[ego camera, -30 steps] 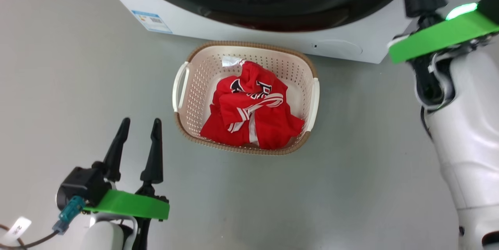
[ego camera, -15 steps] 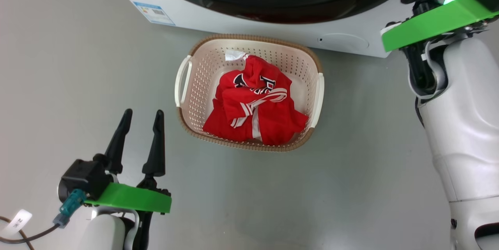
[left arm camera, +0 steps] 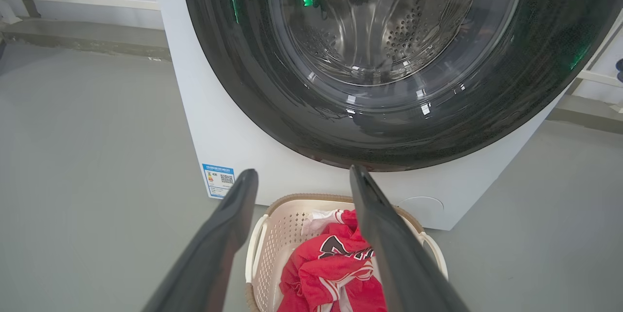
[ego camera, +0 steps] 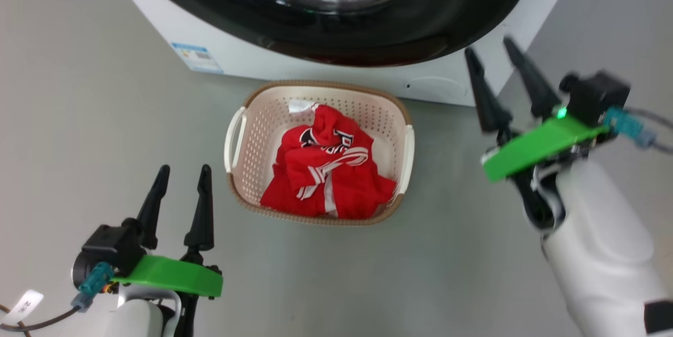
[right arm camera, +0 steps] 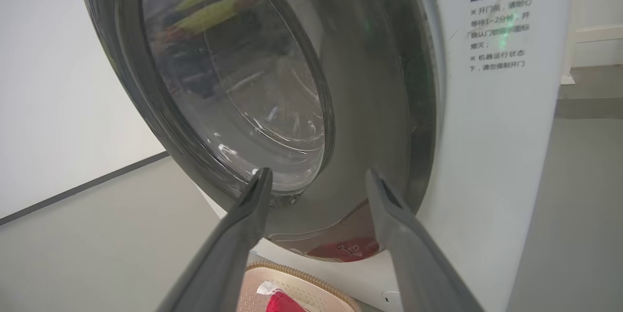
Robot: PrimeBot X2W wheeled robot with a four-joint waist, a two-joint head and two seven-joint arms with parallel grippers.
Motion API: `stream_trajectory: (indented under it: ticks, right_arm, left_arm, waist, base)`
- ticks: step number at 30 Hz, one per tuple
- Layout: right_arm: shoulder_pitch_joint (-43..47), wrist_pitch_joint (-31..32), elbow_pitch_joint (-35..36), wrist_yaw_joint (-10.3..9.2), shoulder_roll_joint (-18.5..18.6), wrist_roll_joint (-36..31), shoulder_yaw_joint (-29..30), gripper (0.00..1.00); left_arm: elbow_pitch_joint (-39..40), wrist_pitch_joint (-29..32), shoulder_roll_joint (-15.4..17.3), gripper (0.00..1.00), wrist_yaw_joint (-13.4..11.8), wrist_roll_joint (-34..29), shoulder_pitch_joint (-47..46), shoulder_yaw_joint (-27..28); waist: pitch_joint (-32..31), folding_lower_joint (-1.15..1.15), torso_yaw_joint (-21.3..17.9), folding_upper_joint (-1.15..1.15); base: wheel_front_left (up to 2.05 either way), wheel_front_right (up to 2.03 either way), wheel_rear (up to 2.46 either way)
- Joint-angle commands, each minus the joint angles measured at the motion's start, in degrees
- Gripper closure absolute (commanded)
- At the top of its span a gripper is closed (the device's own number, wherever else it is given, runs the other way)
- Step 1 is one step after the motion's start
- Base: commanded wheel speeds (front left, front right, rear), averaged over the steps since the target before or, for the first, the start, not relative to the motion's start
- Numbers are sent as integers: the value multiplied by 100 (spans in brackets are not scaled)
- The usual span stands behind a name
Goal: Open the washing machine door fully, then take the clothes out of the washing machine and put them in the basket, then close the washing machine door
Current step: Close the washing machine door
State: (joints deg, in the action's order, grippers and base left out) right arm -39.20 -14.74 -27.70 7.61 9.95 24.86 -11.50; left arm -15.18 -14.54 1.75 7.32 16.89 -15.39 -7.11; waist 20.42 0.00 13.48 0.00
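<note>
The clothes (ego camera: 323,174), a bright red jersey with white striped trim and black lettering outlined in white, lie crumpled in a heap inside the basket (ego camera: 257,126), a small white tag showing at the heap's far end. The basket is cream plastic with perforated sides, a brown woven-look rim and white side handles. It stands on the grey floor (ego camera: 79,116) just in front of the washing machine (ego camera: 184,27), below the washing machine door (ego camera: 368,37). The door's wide glossy black rim frames a clear bulging window, through which the left wrist view shows the perforated steel drum; the door looks closed against the white front. The left gripper (ego camera: 184,169) hangs to the basket's left, fingers spread and empty. The right gripper (ego camera: 488,46) is near the machine's right corner, fingers likewise apart, holding nothing.
</note>
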Motion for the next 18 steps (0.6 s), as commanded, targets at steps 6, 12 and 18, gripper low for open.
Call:
stream_trajectory:
  ticks: [6,12,18]
  right_arm:
    - [860,-26,230,-12,-36,23,-80,0]
    - [1234,-26,268,-12,-13,-8,76,0]
    - [1619,-26,324,-12,-4,-61,212,0]
  left_arm:
    - [-76,-46,113,0,16,-171,125,324]
    - [-183,-46,166,0,16,-190,187,346]
    - [-281,-46,247,0,16,-158,293,362]
  waist:
    - [-374,0,-366,0]
    - [-505,0,-540,0]
    - [-668,0,-746,0]
  base:
    - [0,0,0]
    - [0,0,0]
    - [0,0,0]
